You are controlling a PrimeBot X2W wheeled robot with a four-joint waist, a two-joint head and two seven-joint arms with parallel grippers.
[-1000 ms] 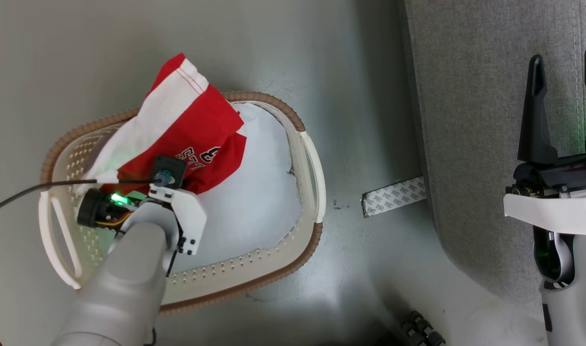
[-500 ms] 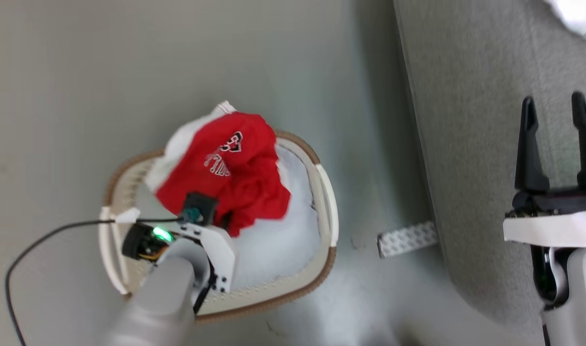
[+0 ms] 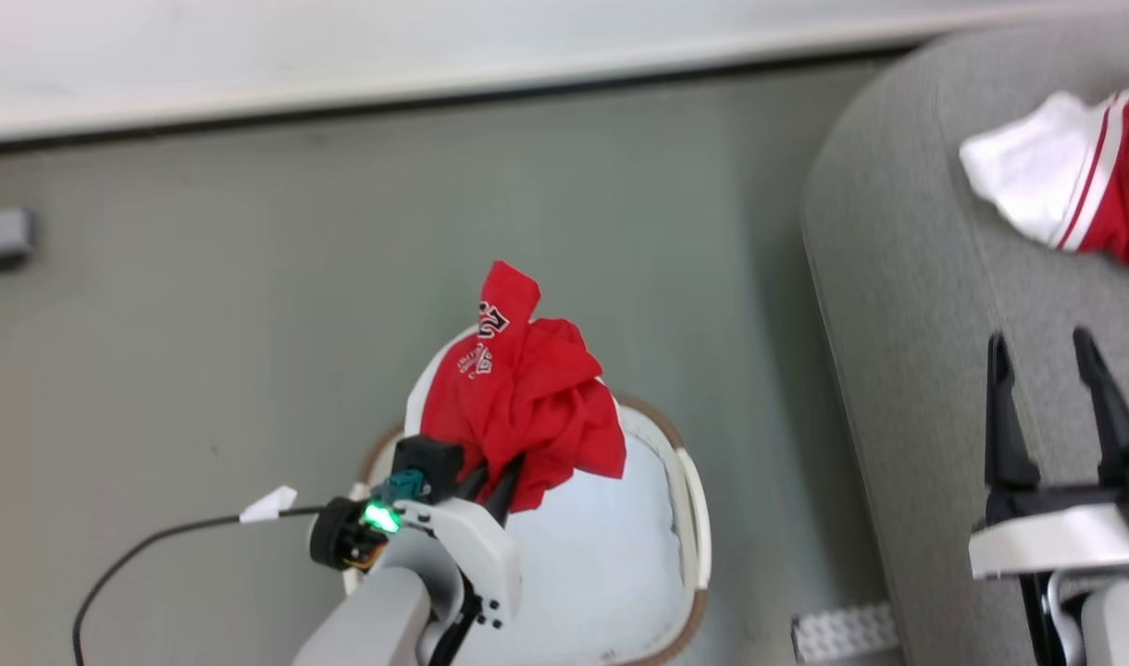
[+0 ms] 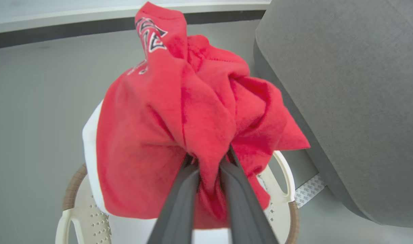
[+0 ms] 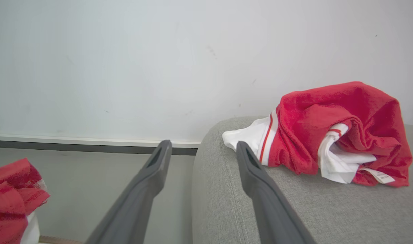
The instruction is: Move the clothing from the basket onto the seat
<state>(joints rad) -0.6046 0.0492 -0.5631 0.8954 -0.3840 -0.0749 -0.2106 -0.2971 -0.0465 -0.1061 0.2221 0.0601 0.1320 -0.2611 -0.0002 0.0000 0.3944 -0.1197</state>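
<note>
The seat (image 3: 898, 324) is the big grey thing taking up the whole right side, and the rest is grey-green floor (image 3: 250, 324) with a white wall along the far side. The basket (image 3: 692, 518) sits on the floor left of the seat, near it but apart as far as I can tell. Its bottom looks plain white and I can't spot more red in there, though the jersey hides part of it.

The jersey (image 3: 527, 407) is the one in play. It's bunched red cloth with a white panel and the printed letters up top, held above the basket and not over the seat yet. A second piece (image 3: 1064, 185), red with white striped trim, lies crumpled on the far part of the seat, so I'd call that one done.

The left hand (image 4: 209, 169) has its two fingers pinched nearly together on a fold of the jersey, with cloth squeezed between them. Looks like a solid grab. The right hand (image 3: 1038, 351) is spread wide with nothing in it, hovering over the seat's near part.

Step-wise I'd call this the carry: picked up, not delivered. Imo the next move needs the left arm to swing right, high enough that the dangling cloth clears the basket rim and the seat's rounded edge. It should let go only once the bulk is over the cushion. It's thin fabric, so it could snag, or slide off if dropped too near the edge.

Tiny detail: there's a tape strip (image 3: 842, 631) on the floor between basket and seat.
</note>
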